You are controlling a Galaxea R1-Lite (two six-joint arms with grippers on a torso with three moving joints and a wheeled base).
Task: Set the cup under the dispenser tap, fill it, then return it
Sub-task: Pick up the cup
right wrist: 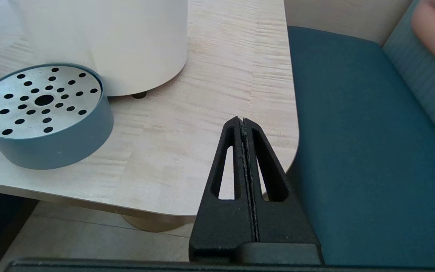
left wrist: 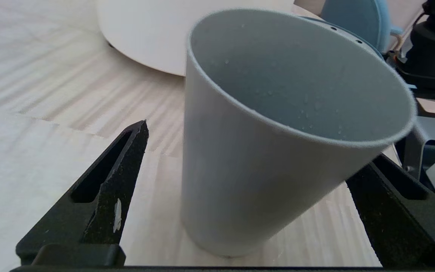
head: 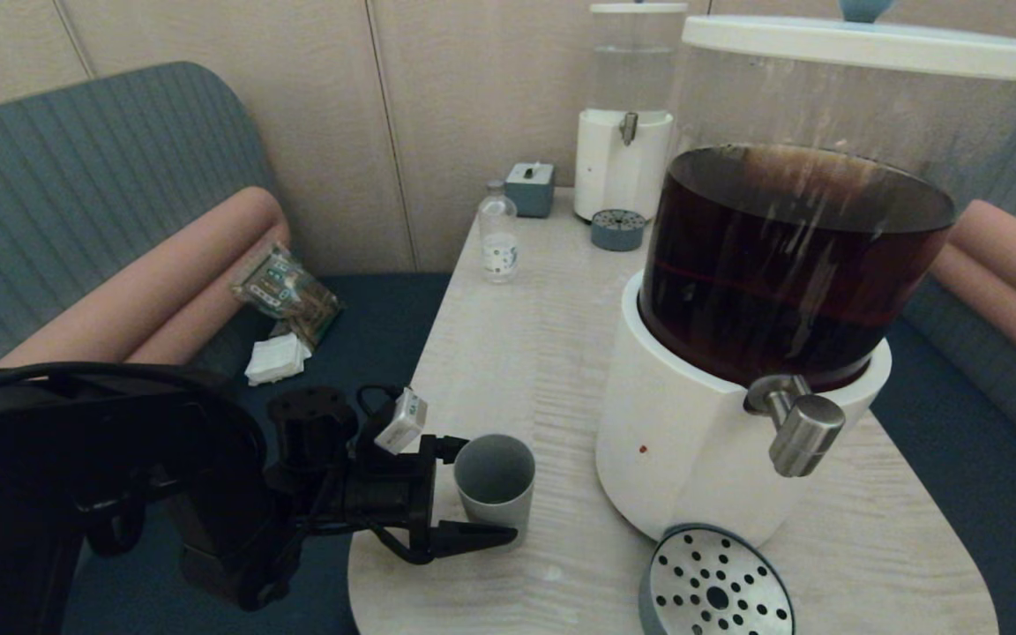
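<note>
Right now the left hand [head: 473, 489] is spread wide with one finger on each side of the cup [head: 496, 476], apparently lined up to close on it; in the left wrist view neither finger [left wrist: 123, 170] touches the cup's wall, so nothing is gripped yet. The cup stands upright on the desk [head: 526, 353] near its front left edge, well to the left of the dispenser [head: 737, 388] and apart from the tap [head: 797, 422]. Directly below the tap sits a round drip tray [head: 713, 582] with a holed metal top, most likely where the cup must go for filling. The right hand [right wrist: 243, 124] is pressed closed on nothing and hangs parked off the desk's front right corner, beside the blue seat.

The cup is a small, plain grey-green tumbler without a handle, matte and slightly wider at the rim than at the base. It looks empty, with a few tiny droplets clinging inside.
</note>
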